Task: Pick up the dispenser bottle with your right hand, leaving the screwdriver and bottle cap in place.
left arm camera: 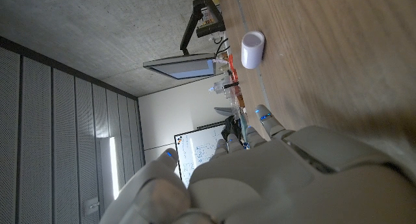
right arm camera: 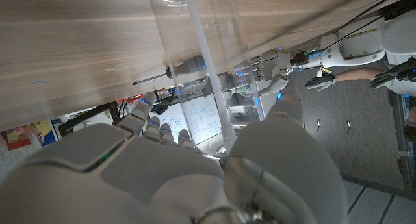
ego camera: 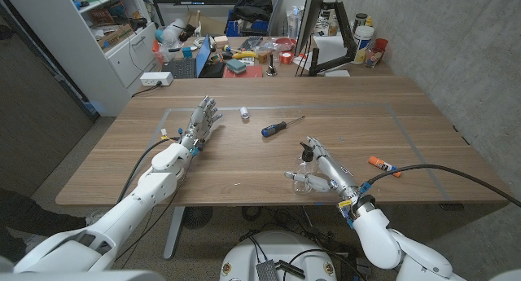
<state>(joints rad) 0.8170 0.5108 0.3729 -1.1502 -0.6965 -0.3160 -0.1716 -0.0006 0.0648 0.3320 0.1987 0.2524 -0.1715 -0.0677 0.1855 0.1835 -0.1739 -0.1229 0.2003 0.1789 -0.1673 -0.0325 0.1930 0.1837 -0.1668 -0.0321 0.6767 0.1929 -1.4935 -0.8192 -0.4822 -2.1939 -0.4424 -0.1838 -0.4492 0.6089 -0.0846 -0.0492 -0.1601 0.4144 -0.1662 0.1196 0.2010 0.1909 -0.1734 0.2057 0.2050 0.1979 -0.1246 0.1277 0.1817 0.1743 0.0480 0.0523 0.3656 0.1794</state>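
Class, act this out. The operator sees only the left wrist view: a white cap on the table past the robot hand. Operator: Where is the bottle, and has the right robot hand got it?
Observer: Near the table's front edge. The right robot hand has its fingers around the clear bottle.
Operator: Is it lifted?
Observer: I cannot tell. The right wrist view shows the tube inside it running up between the fingers.
Operator: And the screwdriver?
Observer: The screwdriver lies on the table between the cap and that hand, touching neither.
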